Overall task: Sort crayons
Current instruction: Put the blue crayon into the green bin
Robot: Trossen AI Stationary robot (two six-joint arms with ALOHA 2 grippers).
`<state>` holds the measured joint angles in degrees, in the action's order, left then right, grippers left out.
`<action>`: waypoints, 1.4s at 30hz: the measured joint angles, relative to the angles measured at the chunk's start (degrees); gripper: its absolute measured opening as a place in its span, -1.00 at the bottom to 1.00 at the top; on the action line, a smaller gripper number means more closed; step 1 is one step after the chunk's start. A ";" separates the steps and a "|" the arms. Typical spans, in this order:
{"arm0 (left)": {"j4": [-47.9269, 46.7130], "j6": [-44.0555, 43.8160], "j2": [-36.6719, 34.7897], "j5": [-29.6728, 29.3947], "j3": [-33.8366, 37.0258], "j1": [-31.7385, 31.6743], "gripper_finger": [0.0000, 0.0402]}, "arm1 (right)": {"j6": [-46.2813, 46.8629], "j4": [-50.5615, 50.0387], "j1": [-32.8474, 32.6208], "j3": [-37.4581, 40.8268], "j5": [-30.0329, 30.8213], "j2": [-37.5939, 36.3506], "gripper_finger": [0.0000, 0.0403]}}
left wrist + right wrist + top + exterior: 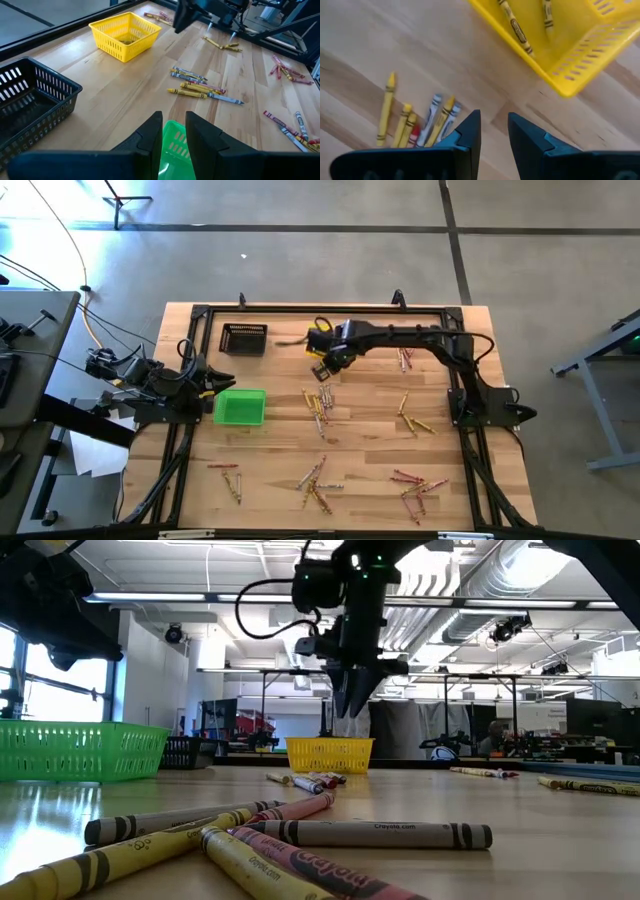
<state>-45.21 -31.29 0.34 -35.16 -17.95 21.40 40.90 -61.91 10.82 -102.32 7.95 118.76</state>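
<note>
2 fingers (pixel 472 131) clear yellow bin's (pixel 580 65) edge.

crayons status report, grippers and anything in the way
Right gripper open, empty, hovering between yellow bin and crayon cluster. Left gripper open, parked over green bin. Two crayons in yellow bin; most still scattered. Nothing in the way.

1. The yellow bin (pixel 580 45) is cut off by the right wrist picture's edge.
2. The right hand (pixel 494 131) covers the crayons' (pixel 427 122) lower ends.
3. The green bin (pixel 176 150) sits mostly hidden behind the left hand (pixel 173 131).
</note>
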 joint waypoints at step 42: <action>0.00 0.00 0.00 0.00 0.02 0.00 -0.63 | 13.10 3.59 -5.80 0.07 -2.13 9.62 -0.59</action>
<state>-45.21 -31.29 0.34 -35.16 -17.93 21.41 54.00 -58.33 5.03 -102.26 5.82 128.38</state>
